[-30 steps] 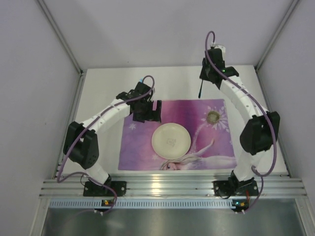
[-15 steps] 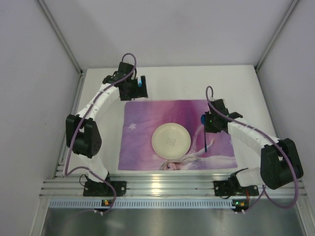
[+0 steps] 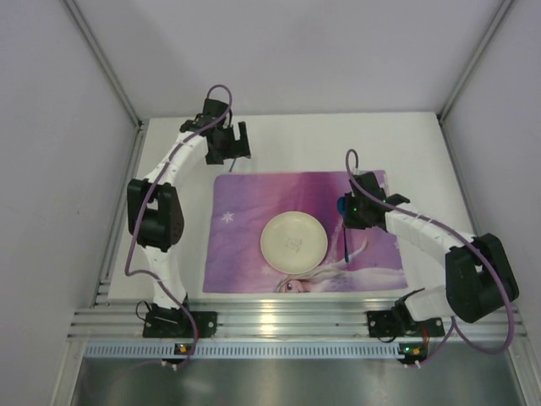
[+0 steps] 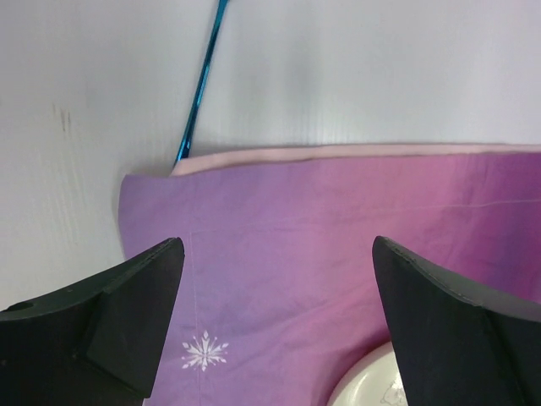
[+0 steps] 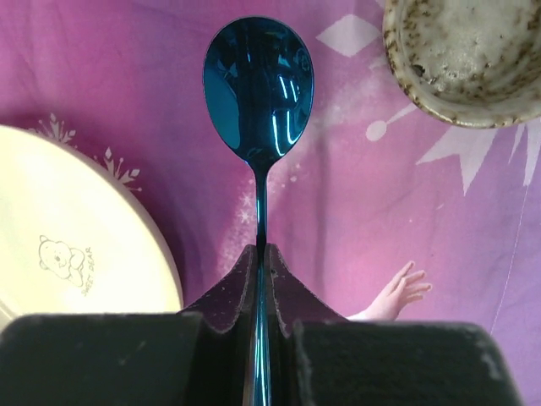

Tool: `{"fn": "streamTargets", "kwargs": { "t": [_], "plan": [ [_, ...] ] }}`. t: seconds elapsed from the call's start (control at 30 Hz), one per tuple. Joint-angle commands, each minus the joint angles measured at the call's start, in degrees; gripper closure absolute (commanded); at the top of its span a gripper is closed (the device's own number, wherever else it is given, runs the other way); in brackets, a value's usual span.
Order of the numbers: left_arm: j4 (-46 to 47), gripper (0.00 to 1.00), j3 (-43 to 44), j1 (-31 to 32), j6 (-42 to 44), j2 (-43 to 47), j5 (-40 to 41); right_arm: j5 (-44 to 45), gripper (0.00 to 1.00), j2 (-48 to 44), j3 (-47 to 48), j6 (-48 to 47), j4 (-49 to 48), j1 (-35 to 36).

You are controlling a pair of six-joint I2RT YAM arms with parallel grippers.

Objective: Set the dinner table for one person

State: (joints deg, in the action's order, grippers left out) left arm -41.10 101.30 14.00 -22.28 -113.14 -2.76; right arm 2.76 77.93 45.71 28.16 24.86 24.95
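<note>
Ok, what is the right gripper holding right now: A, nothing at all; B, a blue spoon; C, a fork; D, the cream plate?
B: in the right wrist view the right gripper is shut on the thin handle of the blue spoon, whose bowl shows against the purple placemat, between the cream plate and a speckled cup.

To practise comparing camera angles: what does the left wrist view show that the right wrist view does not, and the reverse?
Only the left wrist view: the open left hand, the bare white dinner table and a slim blue utensil handle lying past the purple placemat. Only the right wrist view: the right hand shut on a blue spoon, and a speckled bowl. Both: that placemat and the cream plate.
</note>
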Motion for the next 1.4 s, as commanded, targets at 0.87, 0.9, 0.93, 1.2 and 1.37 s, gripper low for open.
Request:
{"fn": "streamTargets", "kwargs": {
  "t": [0.87,0.9,0.93,1.2,1.37],
  "plan": [
    [2.7,0.57,30.2,-3.4,8.7,-32.0,3.6,4.5,0.37,-3.0,17.7,-2.8,18.4,1.8],
    [2.7,0.6,30.1,-3.4,9.0,-32.1,3.2,4.7,0.37,-2.7,17.9,-2.9,18.5,1.7],
    [2.3,0.75,29.9,-3.3,9.2,-32.6,3.1,4.8,0.37,-2.4,18.4,-3.2,18.6,1.7],
    [0.1,1.0,29.8,-3.4,12.2,-35.3,4.4,5.3,0.37,0.1,21.1,-4.1,18.6,1.7],
    [-0.6,1.0,32.1,-3.4,12.6,-35.2,3.4,5.7,0.36,0.9,22.5,-4.8,18.6,1.7]
  ]
}}
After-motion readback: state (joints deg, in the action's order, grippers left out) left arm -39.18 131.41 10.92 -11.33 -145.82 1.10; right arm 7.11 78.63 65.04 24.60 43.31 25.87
